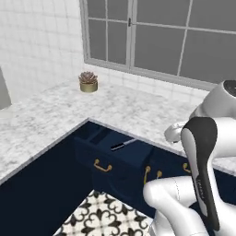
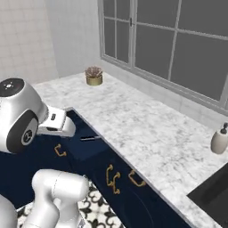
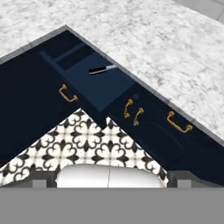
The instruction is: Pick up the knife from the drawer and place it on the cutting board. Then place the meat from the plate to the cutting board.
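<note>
Marble counter (image 1: 55,115) wraps the corner under a big grey window (image 1: 184,37), with navy cabinets below and a patterned tile floor (image 3: 87,144) at my base. One drawer (image 1: 117,154) stands pulled out at the corner, its brass handle (image 1: 102,166) facing me. Inside it lies the knife (image 1: 122,144), flat on the drawer bottom near the counter's edge, black handle toward the drawer's middle and blade pointing toward the counter; nothing else is in that compartment that I can make out. A narrower divided section (image 3: 70,59) sits further along the drawer, apparently empty. A potted succulent (image 1: 88,81) stands on the counter near the wall, and a soap dispenser (image 2: 219,139) rests far along the counter. My hand (image 3: 111,186) hovers high above the floor, fingers spread wide, holding nothing.
</note>
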You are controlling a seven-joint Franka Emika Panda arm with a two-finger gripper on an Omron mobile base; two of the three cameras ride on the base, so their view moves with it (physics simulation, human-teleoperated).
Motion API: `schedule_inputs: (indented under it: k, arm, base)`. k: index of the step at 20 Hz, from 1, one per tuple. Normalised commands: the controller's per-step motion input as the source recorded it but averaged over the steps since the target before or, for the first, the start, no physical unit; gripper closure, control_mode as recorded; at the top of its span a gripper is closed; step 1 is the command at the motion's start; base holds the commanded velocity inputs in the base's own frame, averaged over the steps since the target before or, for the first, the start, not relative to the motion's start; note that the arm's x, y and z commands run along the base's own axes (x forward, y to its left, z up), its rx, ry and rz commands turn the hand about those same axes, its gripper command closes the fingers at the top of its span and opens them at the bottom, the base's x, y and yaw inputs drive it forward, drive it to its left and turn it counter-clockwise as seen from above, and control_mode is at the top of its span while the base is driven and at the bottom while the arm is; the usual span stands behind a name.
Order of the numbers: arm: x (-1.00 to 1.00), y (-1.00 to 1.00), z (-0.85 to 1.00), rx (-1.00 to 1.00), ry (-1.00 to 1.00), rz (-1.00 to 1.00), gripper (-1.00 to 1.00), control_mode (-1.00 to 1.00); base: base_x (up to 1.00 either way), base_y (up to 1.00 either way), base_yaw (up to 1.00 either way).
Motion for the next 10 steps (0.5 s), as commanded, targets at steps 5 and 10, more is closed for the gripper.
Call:
schedule_inputs:
  k: [5, 10]
  arm:
    - [0.0, 0.0, 0.0, 0.0, 0.0, 0.0, -1.0, 1.0]
    - [0.0, 0.0, 0.0, 0.0, 0.0, 0.0, -1.0, 1.0]
  base:
    - [-0.08, -0.37, 0.65]
    - [-0.43, -0.26, 0.39]
